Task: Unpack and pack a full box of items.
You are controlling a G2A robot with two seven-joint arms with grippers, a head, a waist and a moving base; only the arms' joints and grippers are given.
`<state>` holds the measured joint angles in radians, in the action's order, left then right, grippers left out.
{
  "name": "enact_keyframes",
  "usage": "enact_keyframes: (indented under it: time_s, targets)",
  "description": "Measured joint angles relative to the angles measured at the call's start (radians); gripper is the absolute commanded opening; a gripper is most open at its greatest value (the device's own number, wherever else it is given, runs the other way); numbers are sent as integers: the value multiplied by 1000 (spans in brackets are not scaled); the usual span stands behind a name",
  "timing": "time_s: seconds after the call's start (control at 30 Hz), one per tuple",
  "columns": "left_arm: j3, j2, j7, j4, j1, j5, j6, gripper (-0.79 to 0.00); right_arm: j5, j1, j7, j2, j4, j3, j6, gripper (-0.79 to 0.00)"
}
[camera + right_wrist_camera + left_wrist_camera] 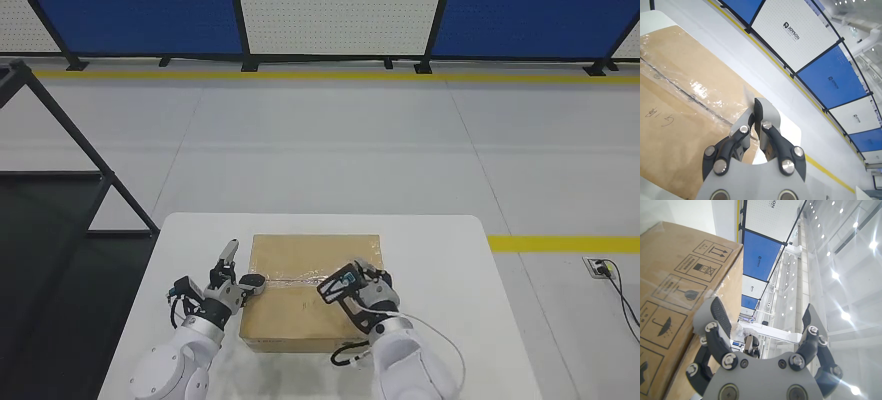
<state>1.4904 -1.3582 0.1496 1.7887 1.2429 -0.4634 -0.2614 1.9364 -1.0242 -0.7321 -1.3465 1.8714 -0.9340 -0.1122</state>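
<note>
A brown cardboard box (300, 305) stands shut on the white table (440, 300), with clear tape (295, 282) along its top seam. My left gripper (240, 268) is at the box's left side, open, pointing forward. In the left wrist view the outer side of one finger is next to the printed side of the box (687, 275), and the left gripper (762, 306) holds nothing. My right gripper (352, 280) hovers over the right part of the lid. The right gripper (754, 107) is shut on a loose end of the tape (748, 96), lifted off the box (677, 132).
The table (791, 132) has bare surface on both sides of the box and behind it. Blue and white partition panels (330, 25) stand far back across the floor. A dark frame (60, 150) stands left of the table.
</note>
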Motion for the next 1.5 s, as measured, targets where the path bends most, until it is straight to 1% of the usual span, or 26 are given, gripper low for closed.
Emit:
enact_keyframes:
  time_s: [0.03,0.43,0.73,0.93,1.0,1.1,1.13,1.17,1.2,1.23,1.3,1.33,1.4,1.5]
  targets:
    - [0,0,0,0,0,0,0,0,0,0,-14,-1,-1,-1,-3,0]
    - [0,0,0,0,0,0,0,0,3,-1,-3,0,-1,-2,-3,0]
    - [0,0,0,0,0,0,0,0,21,-60,19,-6,30,-48,-28,0]
    - [0,0,0,0,0,0,0,0,42,-96,48,-11,60,-79,-65,0]
    - [0,0,0,0,0,0,0,0,39,-101,67,-12,70,-81,-51,0]
    - [0,0,0,0,0,0,0,0,-31,-95,120,-12,80,-98,36,0]
    - [0,0,0,0,0,0,0,0,-58,-90,137,-10,77,-111,76,-123]
    - [0,0,0,0,0,0,0,0,-77,-85,148,-10,72,-117,111,-437]
    - [0,0,0,0,0,0,0,0,-98,-78,155,-9,67,-124,146,-770]
    - [0,0,0,0,0,0,0,0,-122,-66,156,-9,56,-133,184,-785]
    - [0,0,0,0,0,0,0,0,-153,-45,152,-11,39,-131,239,-785]
    - [0,0,0,0,0,0,0,0,-182,-30,135,-12,24,-130,281,-785]
    - [0,0,0,0,0,0,0,0,-208,-11,100,-13,14,-132,335,-785]
    - [0,0,0,0,0,0,0,0,-209,-11,99,-13,15,-133,331,-785]
